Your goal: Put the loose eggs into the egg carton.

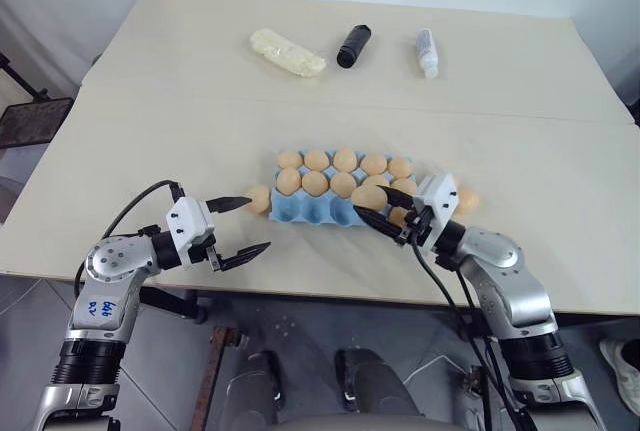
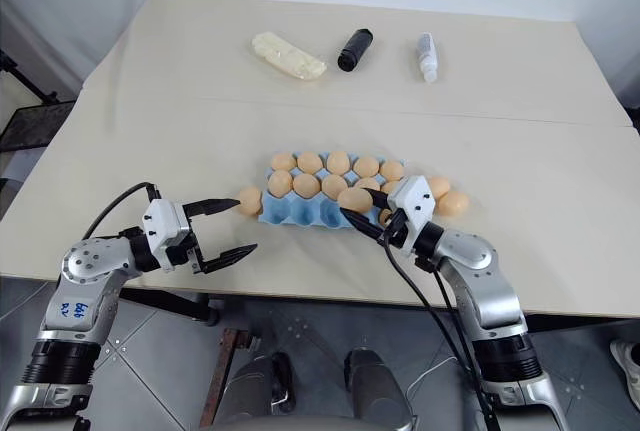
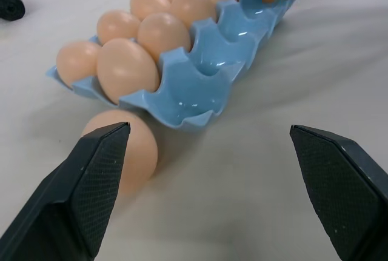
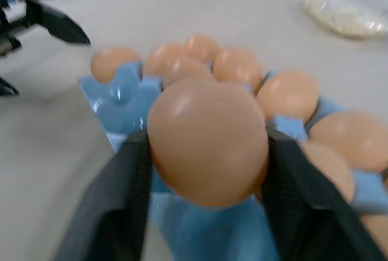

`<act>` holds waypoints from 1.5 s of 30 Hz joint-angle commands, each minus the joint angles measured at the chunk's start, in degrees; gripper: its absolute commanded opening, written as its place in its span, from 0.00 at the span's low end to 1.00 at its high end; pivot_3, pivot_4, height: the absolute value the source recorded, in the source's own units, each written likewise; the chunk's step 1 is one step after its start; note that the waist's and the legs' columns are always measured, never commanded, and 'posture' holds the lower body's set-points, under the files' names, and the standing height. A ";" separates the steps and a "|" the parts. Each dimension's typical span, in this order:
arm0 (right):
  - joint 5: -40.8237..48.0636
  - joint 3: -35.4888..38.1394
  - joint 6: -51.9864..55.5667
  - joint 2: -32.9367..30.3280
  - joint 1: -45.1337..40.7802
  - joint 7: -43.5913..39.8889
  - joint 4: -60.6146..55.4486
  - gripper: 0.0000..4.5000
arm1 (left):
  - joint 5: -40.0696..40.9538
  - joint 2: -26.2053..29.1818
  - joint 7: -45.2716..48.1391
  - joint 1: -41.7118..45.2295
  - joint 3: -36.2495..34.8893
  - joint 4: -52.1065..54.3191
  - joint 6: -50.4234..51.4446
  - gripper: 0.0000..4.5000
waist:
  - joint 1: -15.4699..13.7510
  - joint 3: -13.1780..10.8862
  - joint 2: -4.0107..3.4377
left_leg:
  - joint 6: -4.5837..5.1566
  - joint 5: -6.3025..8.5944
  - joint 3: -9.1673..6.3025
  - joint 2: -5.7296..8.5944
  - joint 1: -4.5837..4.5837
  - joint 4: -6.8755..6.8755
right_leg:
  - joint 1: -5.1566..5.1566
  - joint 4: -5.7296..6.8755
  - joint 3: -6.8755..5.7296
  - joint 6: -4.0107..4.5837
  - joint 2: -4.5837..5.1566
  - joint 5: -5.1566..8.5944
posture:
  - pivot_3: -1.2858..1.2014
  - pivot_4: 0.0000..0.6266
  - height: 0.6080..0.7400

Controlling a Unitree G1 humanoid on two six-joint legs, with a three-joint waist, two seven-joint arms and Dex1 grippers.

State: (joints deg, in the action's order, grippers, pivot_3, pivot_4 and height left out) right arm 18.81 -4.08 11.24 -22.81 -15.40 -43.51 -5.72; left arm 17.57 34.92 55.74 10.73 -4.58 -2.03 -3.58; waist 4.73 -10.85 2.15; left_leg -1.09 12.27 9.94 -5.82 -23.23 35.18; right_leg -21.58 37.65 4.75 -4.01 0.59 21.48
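Right now the right gripper clamps one egg over the egg carton near the table's front edge, presumably to seat it in the partly filled front row. Beside a loose egg, the left gripper gapes, holding nothing.

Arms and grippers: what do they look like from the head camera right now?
Both arms are silver-grey metal with ribbed black cuffs. Left gripper and right gripper each have a white housing and two tapered black fingers. Black cables loop along both forearms; the left arm bears blue handwriting.
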 commanded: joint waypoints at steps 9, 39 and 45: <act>4.39 9.97 -1.09 -5.52 7.46 -1.11 -10.28 1.00 | 1.44 -0.42 -1.40 0.43 -0.14 5.06 1.83 1.00 | 0.02 0.00 0.00 | -0.02 0.00 -0.01 -0.01 0.03 0.00 | 0.01 0.05 0.01 -0.01 -0.02 0.01 | 0.52 0.24 1.00; -1.18 18.94 -14.69 -9.86 4.66 -2.70 18.58 1.00 | 1.85 -3.64 2.75 7.48 4.12 2.60 3.60 1.00 | 0.22 0.00 -0.03 | 0.03 -0.13 -0.01 0.05 0.16 0.04 | 0.09 0.13 0.12 -0.08 -0.04 -0.03 | 0.52 0.24 1.00; -3.64 16.54 -18.20 -10.00 -3.35 -5.03 30.99 1.00 | 1.86 -3.03 1.48 5.36 2.41 5.03 4.61 1.00 | 0.24 -0.01 -0.05 | 0.02 -0.14 0.00 0.05 0.15 0.07 | 0.08 0.15 0.11 -0.09 -0.05 -0.03 | 0.52 0.24 1.00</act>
State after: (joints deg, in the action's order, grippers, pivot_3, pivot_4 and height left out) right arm 15.61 12.25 -5.12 -31.60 -17.88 -47.81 23.54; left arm 18.12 31.42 57.83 16.58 -0.82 0.20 1.00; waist 4.97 -10.86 2.11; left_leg -1.05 12.13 9.94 -5.77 -23.08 35.26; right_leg -21.49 37.81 4.87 -4.10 0.55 21.46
